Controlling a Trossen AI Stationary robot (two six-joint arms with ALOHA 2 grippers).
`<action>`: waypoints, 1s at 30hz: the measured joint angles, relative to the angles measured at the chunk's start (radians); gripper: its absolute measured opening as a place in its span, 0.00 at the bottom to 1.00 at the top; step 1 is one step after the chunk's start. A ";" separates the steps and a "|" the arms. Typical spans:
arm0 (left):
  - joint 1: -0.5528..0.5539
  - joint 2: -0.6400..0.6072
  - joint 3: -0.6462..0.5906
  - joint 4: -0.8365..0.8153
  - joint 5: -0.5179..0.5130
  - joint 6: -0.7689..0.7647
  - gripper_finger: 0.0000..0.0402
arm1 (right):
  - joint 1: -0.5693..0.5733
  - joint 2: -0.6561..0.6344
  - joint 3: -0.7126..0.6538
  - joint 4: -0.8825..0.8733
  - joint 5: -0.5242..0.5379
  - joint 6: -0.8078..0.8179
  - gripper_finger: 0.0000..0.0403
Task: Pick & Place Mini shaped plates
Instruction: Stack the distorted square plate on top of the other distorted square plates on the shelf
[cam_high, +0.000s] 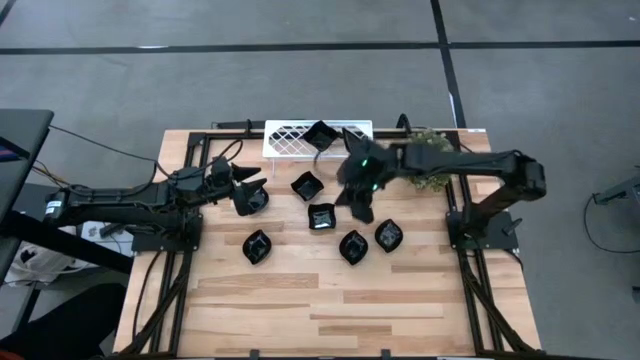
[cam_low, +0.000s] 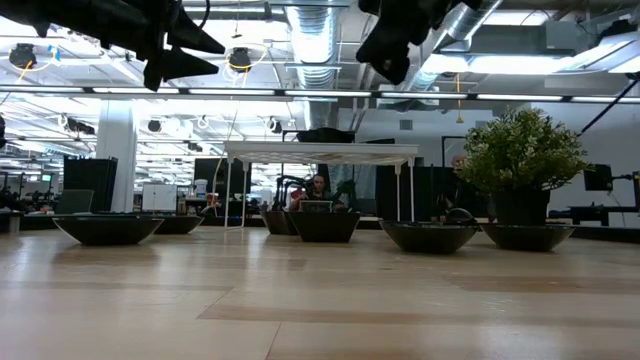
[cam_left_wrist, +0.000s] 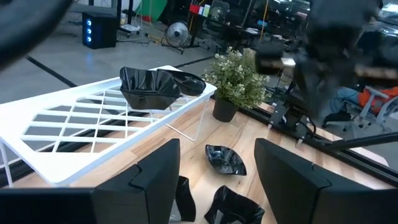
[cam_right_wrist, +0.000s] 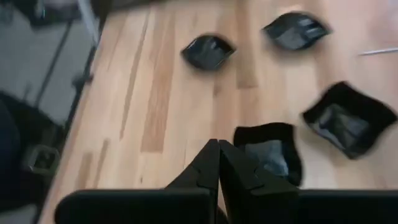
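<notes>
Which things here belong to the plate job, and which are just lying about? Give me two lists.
Job:
- black plates on the table and black plates on the rack
- white rack, likely the drop-off
- left gripper, open, empty
- right gripper, shut, empty

Lying about:
- potted plant beside the rack
</notes>
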 joint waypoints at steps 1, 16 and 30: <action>0.000 0.000 0.000 0.000 0.000 0.000 0.52 | 0.022 0.018 0.000 0.002 0.012 -0.018 0.01; -0.002 -0.093 -0.070 -0.001 0.001 -0.073 0.52 | 0.137 0.237 -0.001 -0.003 0.121 -0.097 0.12; -0.081 -0.310 -0.198 0.012 0.012 -0.064 0.52 | 0.187 0.363 0.000 0.014 0.252 -0.118 0.29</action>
